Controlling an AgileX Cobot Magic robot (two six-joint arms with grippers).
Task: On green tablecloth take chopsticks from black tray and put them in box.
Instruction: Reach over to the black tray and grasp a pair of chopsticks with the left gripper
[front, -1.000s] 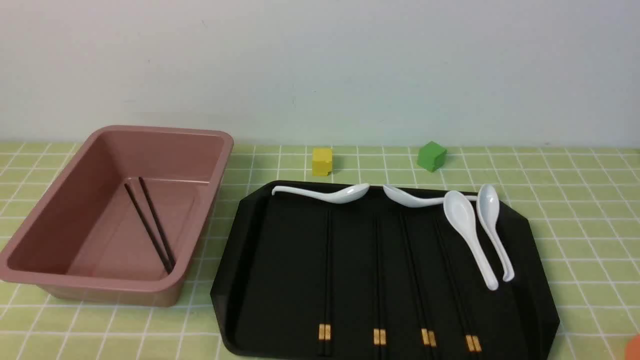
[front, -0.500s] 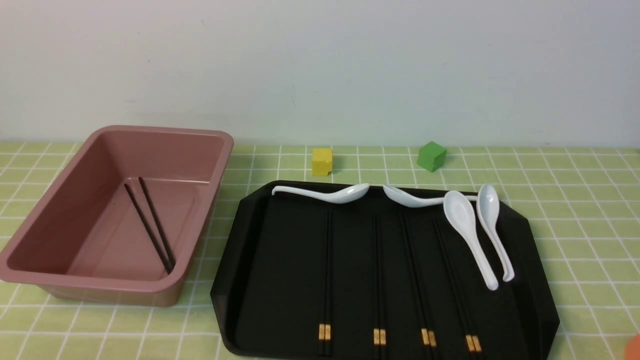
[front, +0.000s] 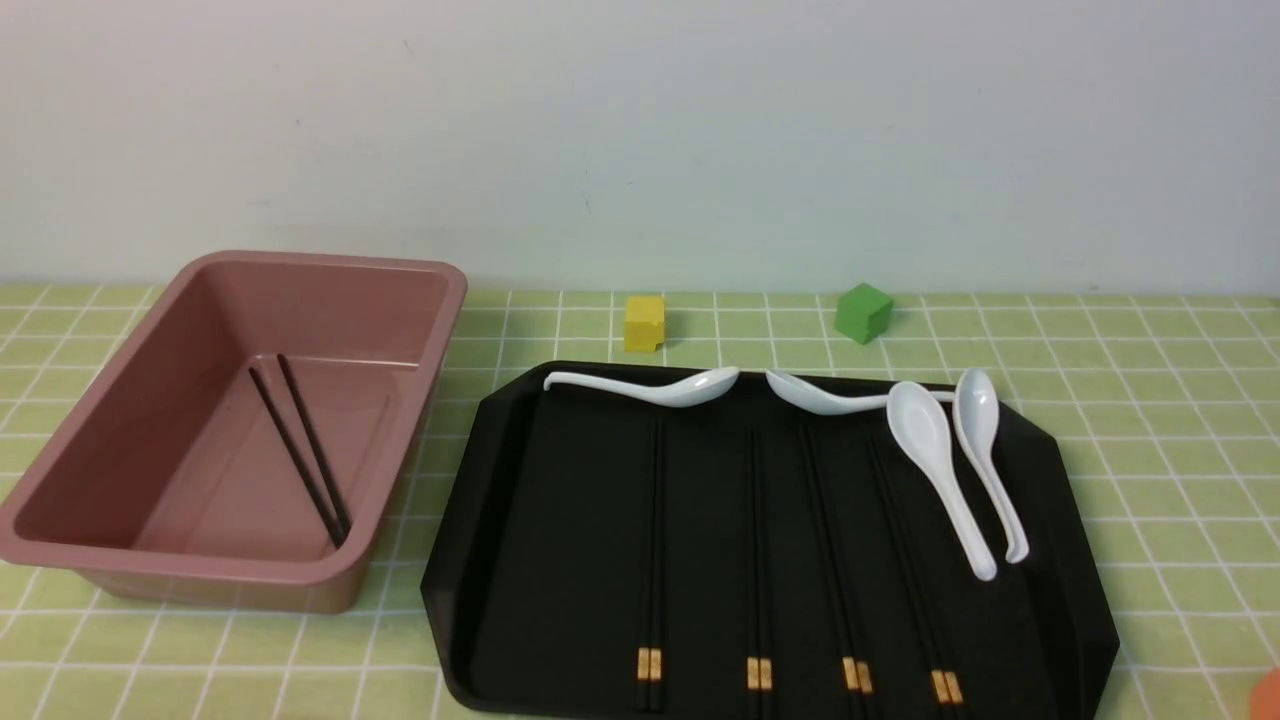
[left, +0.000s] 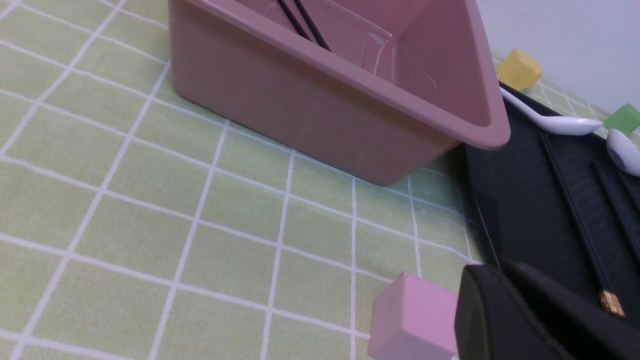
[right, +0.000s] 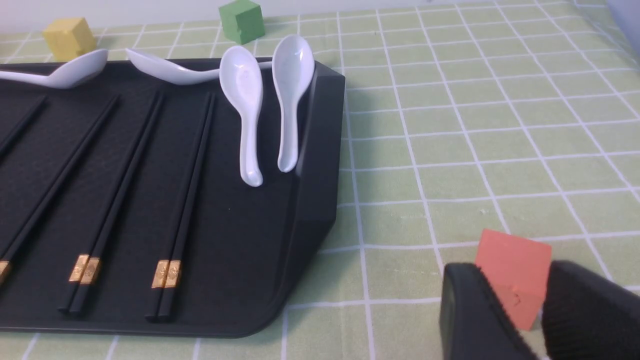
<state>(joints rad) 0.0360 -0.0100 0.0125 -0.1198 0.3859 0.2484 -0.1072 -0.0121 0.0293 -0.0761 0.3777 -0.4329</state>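
Observation:
On the green tablecloth (front: 1150, 400) lies the black tray (front: 560, 560) with several pairs of black chopsticks (front: 652, 560) side by side, gold bands toward me. One more pair of chopsticks (front: 300, 450) lies slanted in the pink box (front: 130, 400) at the left. Neither gripper shows in the front view. My left gripper (left: 502, 270) hovers low by the tray's near left corner, its fingers pressed together with nothing between them. My right gripper (right: 522, 275) stands open over the cloth, to the right of the tray (right: 315, 150).
Several white spoons (front: 935, 450) lie along the tray's far and right sides. A yellow cube (front: 644, 322) and a green cube (front: 863, 311) sit behind the tray. A pink cube (left: 415, 320) rests beside the left fingers. An orange cube (right: 515, 260) shows through the right fingers' gap.

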